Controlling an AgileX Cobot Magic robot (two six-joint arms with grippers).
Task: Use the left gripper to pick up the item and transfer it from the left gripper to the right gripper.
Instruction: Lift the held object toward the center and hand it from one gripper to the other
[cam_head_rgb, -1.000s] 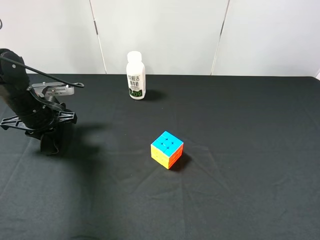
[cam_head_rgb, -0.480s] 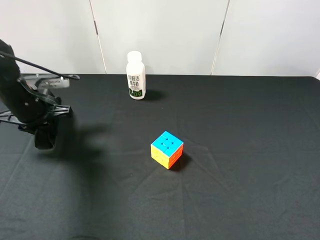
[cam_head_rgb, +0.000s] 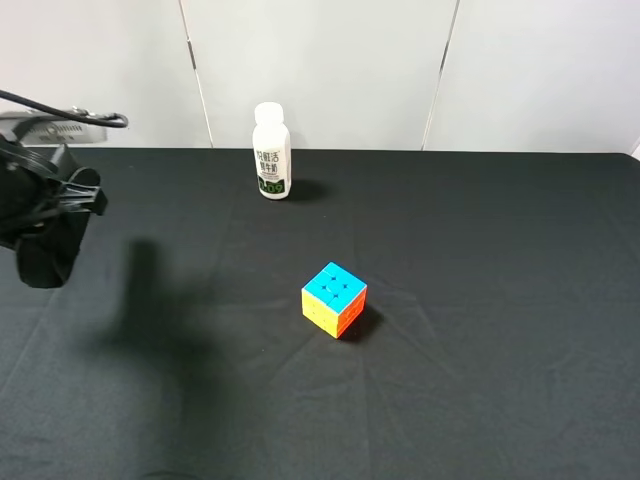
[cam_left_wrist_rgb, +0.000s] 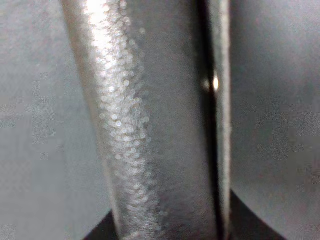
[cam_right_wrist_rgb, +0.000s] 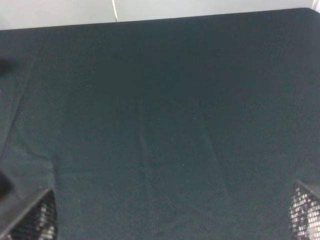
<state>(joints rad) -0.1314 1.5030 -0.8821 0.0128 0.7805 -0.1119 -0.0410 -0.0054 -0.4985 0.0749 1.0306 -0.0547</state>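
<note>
Black cloth-covered tabletop (cam_head_rgb: 480, 400) fills most of the high view. The left tool (cam_head_rgb: 62, 205), a black lattice-fingered arm end with a silver-grey block, sits at the far left edge of the frame at mid-height. It is clamped on the long, flat black leather-like pouch (cam_head_rgb: 42, 262). The pouch hangs below the tool, clear of the cloth as far as I can judge, with its shadow to the right. My read: the pick-up half looks done, handover not yet begun.

The right tool (cam_right_wrist_rgb: 172, 220) is absent from the high view. Its own camera shows only two mesh-patterned fingertips (cam_right_wrist_rgb: 37, 222) in the lower corners. They are spread wide with nothing between them and bare cloth beyond.

Next move, as I see it:
- Carry the pouch toward frame centre and bring the right tool in to meet it.
- Put a free length of pouch between the spread fingers, close right, then release left.
- This needs enough pouch sticking out of the left grip to bite on. Can't tell from here how much is free.

Pouch look: it (cam_left_wrist_rgb: 150, 125) fills the left wrist camera. It has a pebbled grain, a dull sheen down one side and a narrow edge strip along the other. The view is out of focus, so no stitching can be confirmed. It is probably floppy and may swing.

Leave alone: the white bottle with green label (cam_head_rgb: 271, 150) at upper centre-left, and the multicoloured puzzle cube (cam_head_rgb: 334, 298) at centre. Both are well apart from the pouch.
</note>
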